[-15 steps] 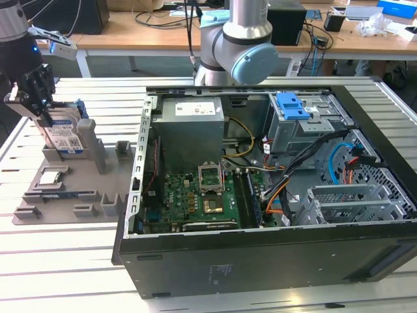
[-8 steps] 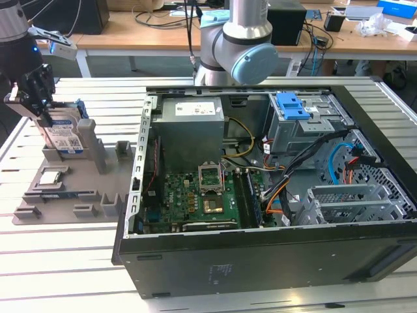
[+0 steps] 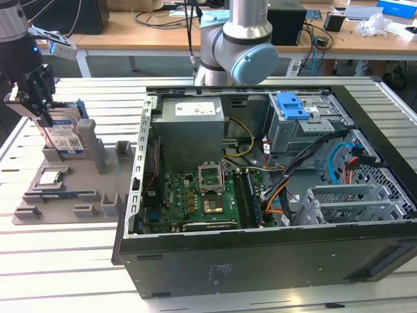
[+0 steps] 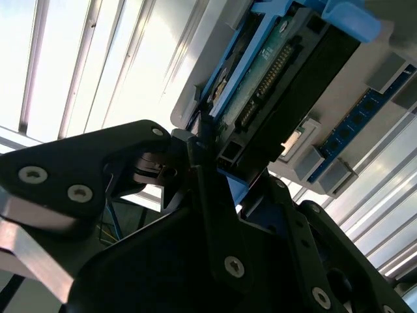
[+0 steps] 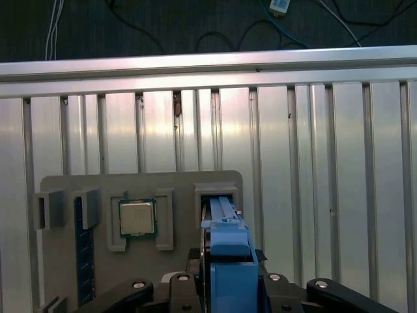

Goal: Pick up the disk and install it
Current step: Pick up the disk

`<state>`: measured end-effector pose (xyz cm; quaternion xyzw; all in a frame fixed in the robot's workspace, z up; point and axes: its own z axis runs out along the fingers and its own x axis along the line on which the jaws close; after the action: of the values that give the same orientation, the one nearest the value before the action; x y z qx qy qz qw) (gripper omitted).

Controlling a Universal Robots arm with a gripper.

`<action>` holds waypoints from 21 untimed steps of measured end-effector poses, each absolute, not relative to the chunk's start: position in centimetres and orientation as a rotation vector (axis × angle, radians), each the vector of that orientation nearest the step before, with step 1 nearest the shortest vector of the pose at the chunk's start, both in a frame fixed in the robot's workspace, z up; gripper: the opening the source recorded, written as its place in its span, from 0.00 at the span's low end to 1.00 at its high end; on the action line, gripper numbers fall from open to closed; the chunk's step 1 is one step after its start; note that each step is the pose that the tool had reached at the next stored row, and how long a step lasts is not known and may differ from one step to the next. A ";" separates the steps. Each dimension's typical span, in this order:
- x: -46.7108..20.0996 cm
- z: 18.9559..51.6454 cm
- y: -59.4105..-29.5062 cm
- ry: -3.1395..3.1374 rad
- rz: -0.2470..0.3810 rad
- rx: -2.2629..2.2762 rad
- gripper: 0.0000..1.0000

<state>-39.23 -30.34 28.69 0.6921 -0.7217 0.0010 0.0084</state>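
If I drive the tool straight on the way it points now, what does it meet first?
The disk, standing on edge in the grey holder directly ahead of the tool; whether they already touch is unclear.

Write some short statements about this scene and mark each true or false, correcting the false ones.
1. The disk stands on edge in the grey tray. True.
2. The gripper is over the computer case. False: it is at the disk, outside the case.
3. A processor chip lies on the tray. True.
4. The blue caddy lies on the tray. False: it sits atop the drive bay in the case.
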 end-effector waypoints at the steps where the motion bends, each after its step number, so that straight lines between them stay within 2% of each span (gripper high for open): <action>1: -39.2 28.7 -30.3 -2.255 0.003 2.163 0.37; 21: -39.2 31.4 -30.3 -2.255 0.003 2.163 0.37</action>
<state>-39.23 -30.33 31.38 0.6921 -0.7217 0.0010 0.0084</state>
